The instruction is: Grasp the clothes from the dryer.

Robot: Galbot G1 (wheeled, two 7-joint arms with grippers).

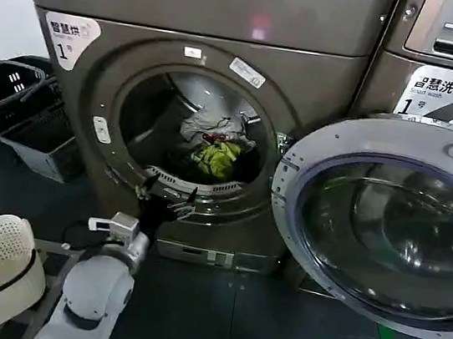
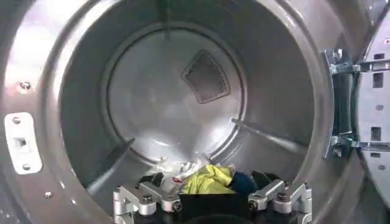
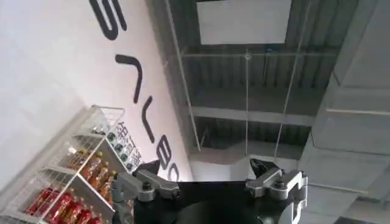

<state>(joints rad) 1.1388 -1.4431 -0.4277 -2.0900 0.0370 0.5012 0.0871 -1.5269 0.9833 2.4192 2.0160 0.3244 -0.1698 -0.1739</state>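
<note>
The left gripper (image 1: pixel 162 198) sits at the lower lip of the dryer (image 1: pixel 305 88) porthole, its fingers spread wide and empty; in the left wrist view the two fingers (image 2: pixel 145 198) frame an open gap at the drum mouth, with nothing between them; the clothes (image 1: pixel 217 147) lie just beyond and ahead of that gripper, low in the ribbed steel drum, the yellow-green piece nearest the fingertips, a light grey-white piece behind and above it, dark fabric to either side; from the wrist the heap (image 2: pixel 208 178) shows right past the gap, not touching either finger; the round glass door (image 1: pixel 386 234) hangs open well to the right of the gripper; dark laundry baskets (image 1: pixel 16 106) stand on the floor off to its left; the right gripper (image 3: pixel 210 179) points up towards a ceiling and a shelf of bottles (image 3: pixel 73 182), its fingers parted and holding nothing
</note>
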